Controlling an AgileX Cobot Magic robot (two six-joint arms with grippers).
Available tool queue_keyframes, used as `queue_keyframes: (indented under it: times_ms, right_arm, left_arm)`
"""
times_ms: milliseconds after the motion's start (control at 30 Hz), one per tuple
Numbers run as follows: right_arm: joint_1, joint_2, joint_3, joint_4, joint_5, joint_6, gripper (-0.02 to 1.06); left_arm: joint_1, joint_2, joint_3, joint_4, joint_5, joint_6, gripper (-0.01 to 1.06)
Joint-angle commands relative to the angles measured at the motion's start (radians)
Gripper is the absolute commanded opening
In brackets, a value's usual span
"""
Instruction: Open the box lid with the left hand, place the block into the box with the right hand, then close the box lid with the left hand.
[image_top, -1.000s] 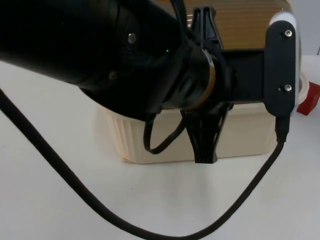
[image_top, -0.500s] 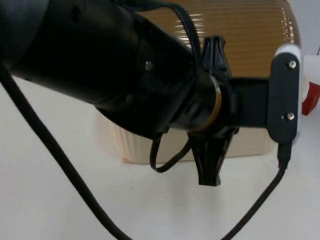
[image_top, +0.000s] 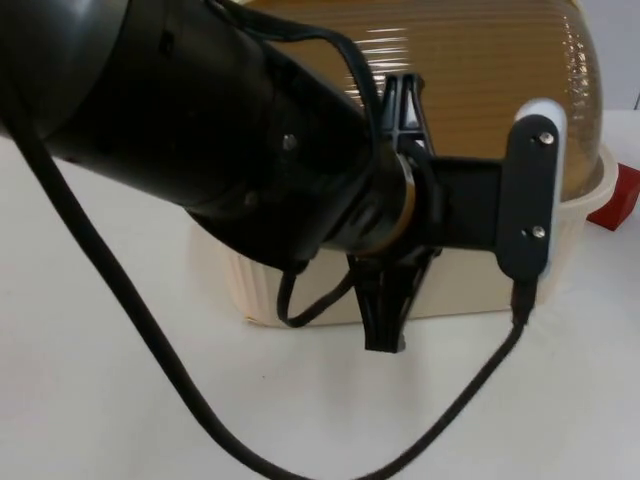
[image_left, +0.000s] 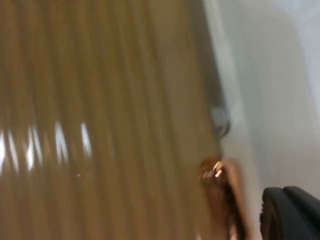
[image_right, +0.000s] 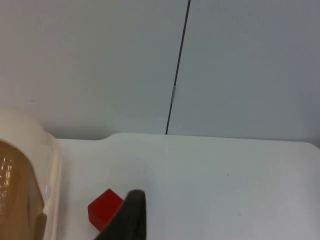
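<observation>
Amber lid (image_top: 470, 90) sits just far of the left end effector (image_top: 385, 320), grip unclear; red block (image_right: 105, 209) lies right, nearer the waiting right end effector (image_right: 131, 220), grip unclear too.

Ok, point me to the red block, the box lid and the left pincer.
red block (image_right: 105, 208), right wrist view, on its front face.
box lid (image_top: 480, 90), top view, on the ribbed amber dome.
left pincer (image_top: 386, 335), top view, at its black fingertips in front of the box's cream wall.
</observation>
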Motion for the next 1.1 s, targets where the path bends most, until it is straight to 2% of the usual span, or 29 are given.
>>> queue_keyframes:
  times_ms: [0, 467, 733, 1067]
  right_arm:
    - [0.002, -0.006, -0.006, -0.008, -0.008, 0.004, 1.05]
    - [0.002, -0.006, -0.006, -0.008, -0.002, 0.004, 1.05]
    - [0.002, -0.006, -0.006, -0.01, -0.002, 0.004, 1.05]
    - [0.002, -0.006, -0.006, -0.011, 0.0, 0.004, 1.05]
  left_arm:
    - [0.024, -0.001, -0.005, 0.009, -0.005, -0.009, 0.0]
    - [0.036, -0.005, -0.005, 0.012, -0.004, -0.009, 0.0]
    - [0.036, -0.02, -0.005, -0.093, -0.007, -0.011, 0.0]
    - [0.036, -0.025, -0.005, -0.056, -0.003, -0.011, 0.0]
